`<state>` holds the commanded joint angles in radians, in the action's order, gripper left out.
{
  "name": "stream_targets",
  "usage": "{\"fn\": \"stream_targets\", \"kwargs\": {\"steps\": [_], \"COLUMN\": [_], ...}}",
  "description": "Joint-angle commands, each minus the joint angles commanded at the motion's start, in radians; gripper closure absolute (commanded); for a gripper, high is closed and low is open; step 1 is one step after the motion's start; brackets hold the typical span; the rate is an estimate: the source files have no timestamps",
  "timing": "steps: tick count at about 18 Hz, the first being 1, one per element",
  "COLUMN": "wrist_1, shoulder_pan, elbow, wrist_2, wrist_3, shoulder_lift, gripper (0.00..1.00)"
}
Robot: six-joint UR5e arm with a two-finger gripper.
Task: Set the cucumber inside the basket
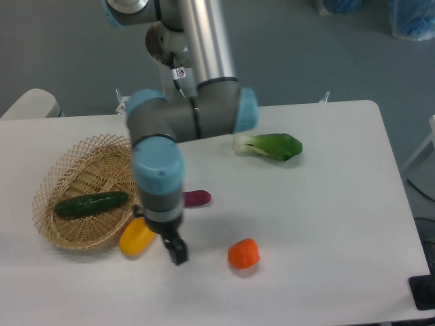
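Note:
The dark green cucumber (91,204) lies inside the tan wicker basket (68,173) at the left of the table, resting on the basket's floor. My gripper (177,255) hangs to the right of the basket, well above the table, beside a yellow vegetable. It holds nothing. Its fingers look close together, but the angle hides whether they are open or shut.
A yellow vegetable (136,236) lies against the basket's front right rim. A purple vegetable (198,198) shows behind my wrist. An orange vegetable (243,253) lies right of the gripper. A leafy green with a white stem (269,146) lies at the back.

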<state>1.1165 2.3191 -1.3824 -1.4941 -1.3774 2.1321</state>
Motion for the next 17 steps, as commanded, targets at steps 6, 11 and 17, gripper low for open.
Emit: {"fn": "stream_targets", "kwargs": {"steps": [6,11,17], "wrist_1": [0.097,0.088,0.083], "shoulder_pan": [0.106,0.155,0.152], "elbow": [0.170,0.172,0.158], "wrist_2": [-0.009,-0.015,-0.023], "wrist_3": [-0.131,-0.184,-0.183], "shoulder_lift": [0.112,0.141,0.140], "gripper": [0.00,0.00,0.00]}}
